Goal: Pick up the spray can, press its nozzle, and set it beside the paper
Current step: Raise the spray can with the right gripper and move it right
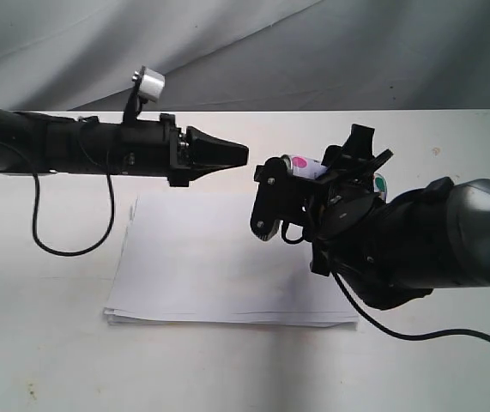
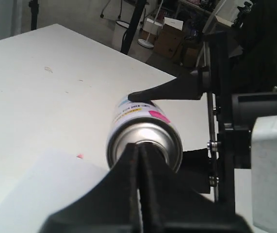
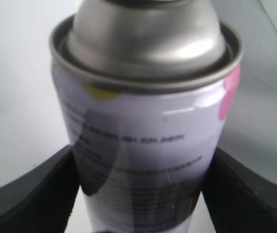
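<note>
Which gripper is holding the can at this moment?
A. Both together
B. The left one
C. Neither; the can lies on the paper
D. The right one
D. The right gripper has a finger on each side of the can, while the left gripper is shut, its tip only pointing at the can's top end.
</note>
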`<state>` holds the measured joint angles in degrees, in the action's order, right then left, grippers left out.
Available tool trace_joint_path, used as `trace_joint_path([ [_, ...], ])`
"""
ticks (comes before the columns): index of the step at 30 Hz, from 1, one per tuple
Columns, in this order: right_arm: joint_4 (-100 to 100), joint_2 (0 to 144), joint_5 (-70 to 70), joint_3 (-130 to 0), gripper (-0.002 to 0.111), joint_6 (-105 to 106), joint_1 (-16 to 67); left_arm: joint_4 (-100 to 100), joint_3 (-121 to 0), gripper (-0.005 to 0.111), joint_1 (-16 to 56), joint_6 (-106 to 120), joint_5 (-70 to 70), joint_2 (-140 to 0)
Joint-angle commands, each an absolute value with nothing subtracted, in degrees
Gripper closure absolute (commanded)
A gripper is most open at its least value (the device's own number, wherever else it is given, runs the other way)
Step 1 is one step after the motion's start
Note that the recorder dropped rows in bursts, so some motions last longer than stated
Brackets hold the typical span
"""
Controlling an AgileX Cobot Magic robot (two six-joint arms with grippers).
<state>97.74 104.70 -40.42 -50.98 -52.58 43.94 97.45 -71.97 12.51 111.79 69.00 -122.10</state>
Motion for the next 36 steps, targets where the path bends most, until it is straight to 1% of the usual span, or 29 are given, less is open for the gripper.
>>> trace_joint_path([
  [1, 99.9, 103.8, -41.6, -51.4, 0.108, -52.7, 44.0, 97.4, -66.1, 0.107, 9.0, 114.6, 70.0, -117.1],
  [7, 99.9, 103.8, -41.6, -51.4, 0.108, -52.7, 44.0, 99.9, -58.7, 0.107, 5.4, 120.0, 70.0, -113.7],
  [14, 99.9, 103.8, -43.1, -51.4, 0.108, -53.7, 44.0, 99.9, -58.0, 0.107, 4.7, 120.0, 70.0, -113.5],
  [18, 99.9, 101.4, -44.2, -51.4, 0.108, -61.5, 44.0, 99.7, -58.0, 0.107, 4.7, 119.9, 70.0, -113.4],
  [21, 99.9, 96.9, -42.1, -51.4, 0.108, -66.8, 44.0, 99.6, -57.9, 0.107, 4.7, 119.7, 70.0, -113.4],
  [27, 99.4, 83.2, -37.2, -50.4, 0.108, -73.0, 44.0, 99.7, -56.0, 0.107, 4.7, 119.9, 70.0, -113.4],
  [31, 99.5, 71.6, -33.1, -46.9, 0.108, -78.6, 43.8, 99.7, -55.4, 0.107, 4.7, 119.9, 70.0, -113.3],
  [36, 99.9, 59.6, -33.1, -39.9, 0.108, -85.7, 43.8, 99.9, -53.9, 0.107, 4.7, 119.9, 70.0, -111.9],
])
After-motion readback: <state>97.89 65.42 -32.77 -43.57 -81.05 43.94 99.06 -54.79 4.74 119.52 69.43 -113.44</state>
